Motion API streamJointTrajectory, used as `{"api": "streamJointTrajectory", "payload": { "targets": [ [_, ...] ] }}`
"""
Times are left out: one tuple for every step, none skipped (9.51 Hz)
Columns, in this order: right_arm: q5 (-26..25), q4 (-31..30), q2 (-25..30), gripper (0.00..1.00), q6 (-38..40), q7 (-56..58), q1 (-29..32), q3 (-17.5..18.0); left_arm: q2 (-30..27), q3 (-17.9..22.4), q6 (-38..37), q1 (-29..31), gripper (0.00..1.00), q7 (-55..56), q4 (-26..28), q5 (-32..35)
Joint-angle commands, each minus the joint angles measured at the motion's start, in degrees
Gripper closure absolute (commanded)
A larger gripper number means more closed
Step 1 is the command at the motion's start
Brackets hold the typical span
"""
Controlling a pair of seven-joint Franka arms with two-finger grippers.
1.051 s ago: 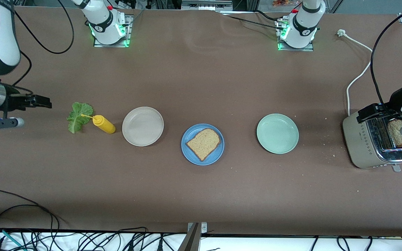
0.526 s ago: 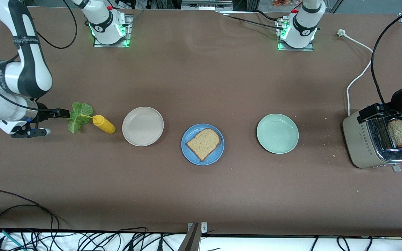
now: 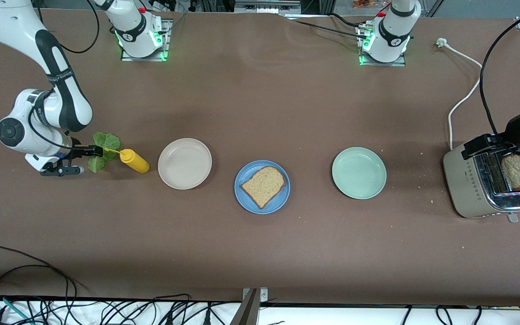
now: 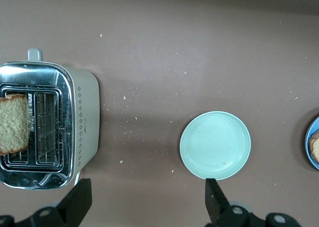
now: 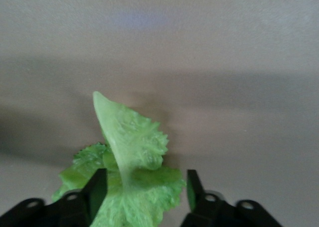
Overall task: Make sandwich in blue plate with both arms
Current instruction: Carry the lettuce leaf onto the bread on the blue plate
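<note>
One bread slice (image 3: 263, 185) lies on the blue plate (image 3: 247, 205) in the middle of the table. A second slice (image 3: 514, 171) stands in the toaster (image 3: 476, 185) at the left arm's end; it also shows in the left wrist view (image 4: 12, 124). The green lettuce leaf (image 3: 104, 143) lies on the table at the right arm's end. My right gripper (image 3: 92, 151) is low at the leaf, open, with the lettuce (image 5: 132, 177) between its fingers. My left gripper (image 3: 483, 145) is open and empty over the toaster (image 4: 75, 122).
A yellow squeeze bottle (image 3: 134, 161) lies right beside the lettuce, its nozzle over the leaf. An off-white plate (image 3: 184, 163) and a mint-green plate (image 3: 359, 173) flank the blue plate. The toaster's white cord (image 3: 461, 101) runs over the table. Crumbs lie near the toaster.
My right arm has swung in from the table's end and brought its gripper down to the lettuce leaf. The left arm has not moved.
</note>
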State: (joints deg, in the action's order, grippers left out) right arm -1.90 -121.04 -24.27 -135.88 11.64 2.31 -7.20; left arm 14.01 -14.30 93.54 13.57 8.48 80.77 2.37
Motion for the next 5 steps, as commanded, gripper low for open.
{"api": "streamJointTrajectory", "payload": {
  "targets": [
    [1.28, 0.81, -2.27, 0.49, -2.71, 0.05, 0.59, 0.17, -0.47, -0.2, -0.38, 0.5, 0.0, -1.28, -0.26, -1.14],
    [1.37, 0.98, -2.88, 0.74, -2.81, -0.3, 0.59, 0.17, -0.47, -0.2, -0.38, 0.5, 0.0, -1.28, -0.17, -1.14],
    [1.28, 1.77, -2.8, 0.98, -2.2, -0.3, 0.59, 0.17, -0.47, -0.2, -0.38, 0.5, 0.0, -1.28, -0.26, -1.14],
    [1.28, 2.65, -2.8, 1.0, -2.02, -0.04, 0.59, 0.17, -0.47, -0.2, -0.47, 0.41, 0.0, -1.19, -0.17, -1.14],
    [1.28, 3.61, -2.63, 1.0, -1.76, 0.22, 0.59, 0.17, -0.47, -0.2, -0.38, 0.41, 0.0, -1.19, -0.17, -1.14]
  ]
}}
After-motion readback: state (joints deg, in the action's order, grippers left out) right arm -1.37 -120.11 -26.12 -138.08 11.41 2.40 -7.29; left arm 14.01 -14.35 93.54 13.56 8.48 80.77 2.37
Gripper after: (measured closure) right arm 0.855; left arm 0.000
